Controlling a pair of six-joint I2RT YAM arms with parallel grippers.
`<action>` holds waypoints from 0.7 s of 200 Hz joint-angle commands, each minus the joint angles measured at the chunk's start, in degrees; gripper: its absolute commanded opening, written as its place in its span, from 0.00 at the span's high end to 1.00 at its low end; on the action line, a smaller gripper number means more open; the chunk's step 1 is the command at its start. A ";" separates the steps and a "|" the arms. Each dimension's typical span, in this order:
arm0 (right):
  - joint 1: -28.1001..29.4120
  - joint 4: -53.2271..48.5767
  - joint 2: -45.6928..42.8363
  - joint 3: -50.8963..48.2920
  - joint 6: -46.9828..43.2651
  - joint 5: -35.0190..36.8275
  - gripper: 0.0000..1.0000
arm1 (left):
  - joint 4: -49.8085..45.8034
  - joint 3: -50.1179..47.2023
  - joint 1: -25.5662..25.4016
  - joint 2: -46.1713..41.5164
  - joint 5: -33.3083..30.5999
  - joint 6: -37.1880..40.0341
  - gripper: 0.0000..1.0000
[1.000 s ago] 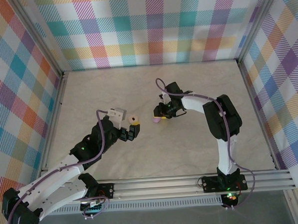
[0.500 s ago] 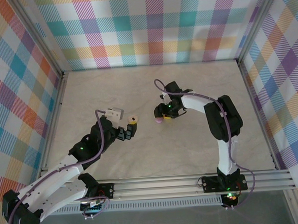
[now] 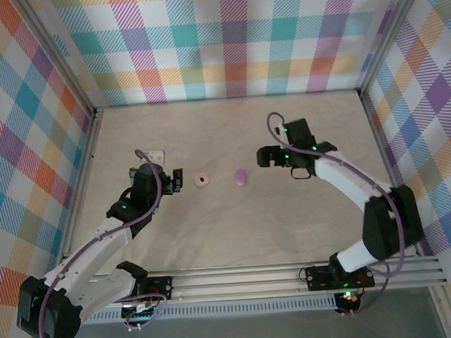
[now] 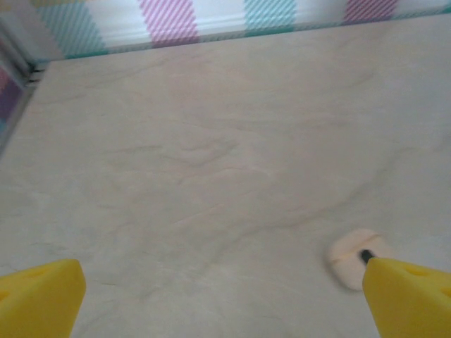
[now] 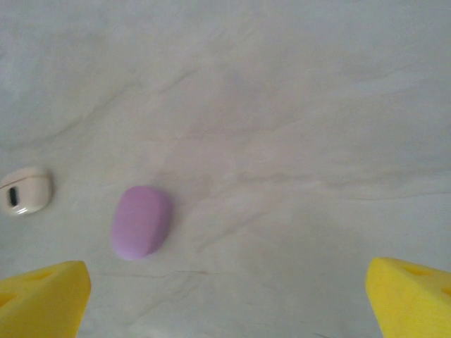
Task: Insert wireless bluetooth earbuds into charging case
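Note:
A closed light purple charging case lies flat on the table's middle. Just left of it lies a cream charging case with a small dark mark on it. The earbuds are out of view. My right gripper hangs open to the right of the purple case, apart from it, with nothing between its yellow fingertips. My left gripper stands open just left of the cream case, which lies by its right fingertip.
Marbled beige table with plaid walls on three sides and a metal rail along the near edge. The left wall's corner shows in the left wrist view. Bare tabletop surrounds both cases.
My right gripper opened, let the purple case go and drew back to the right. My left arm pulled back to the left, away from the cream case. Both cases rest on the table.

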 commanded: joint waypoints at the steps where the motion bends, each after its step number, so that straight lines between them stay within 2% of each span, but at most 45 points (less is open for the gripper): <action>1: -2.73 9.28 -5.92 -8.13 -3.45 9.29 0.00 | 8.65 -5.39 1.21 1.97 -5.21 5.78 0.00; 12: -4.58 15.56 -8.95 -13.58 -6.52 9.08 0.00 | 11.98 -7.04 3.24 3.21 -4.15 4.55 0.00; 37: -6.61 35.97 -13.40 -27.46 -10.79 14.34 0.01 | 20.76 -10.76 8.72 6.13 2.46 2.15 0.00; 47: -8.44 34.86 -13.85 -27.24 -9.74 13.33 0.00 | 24.24 -11.72 10.48 8.33 4.79 2.56 0.00; 67: -10.38 41.13 -11.03 -28.12 -13.14 10.26 0.00 | 24.82 -9.94 14.22 14.17 7.48 3.54 0.00; 77: -10.43 47.25 -8.65 -29.63 -15.30 11.19 0.00 | 28.07 -10.23 15.63 16.46 8.54 3.72 0.00; 87: -10.71 44.09 -7.39 -27.97 -15.81 13.75 0.00 | 31.85 -10.83 17.12 18.09 10.94 3.48 0.00; 101: -11.18 52.97 -5.41 -31.53 -20.10 13.58 0.00 | 37.34 -11.22 18.38 20.17 14.46 4.04 0.00; 108: -12.11 59.33 -4.57 -33.69 -20.15 12.54 0.00 | 39.34 -10.93 19.15 21.57 16.21 3.86 0.00; 118: -14.57 59.36 -4.58 -34.53 -18.18 9.77 0.00 | 41.68 -10.42 19.99 23.62 18.78 4.54 0.00; 140: -20.01 68.95 -2.49 -39.46 -12.95 5.28 0.00 | 43.32 -9.11 21.54 28.58 22.08 4.54 0.00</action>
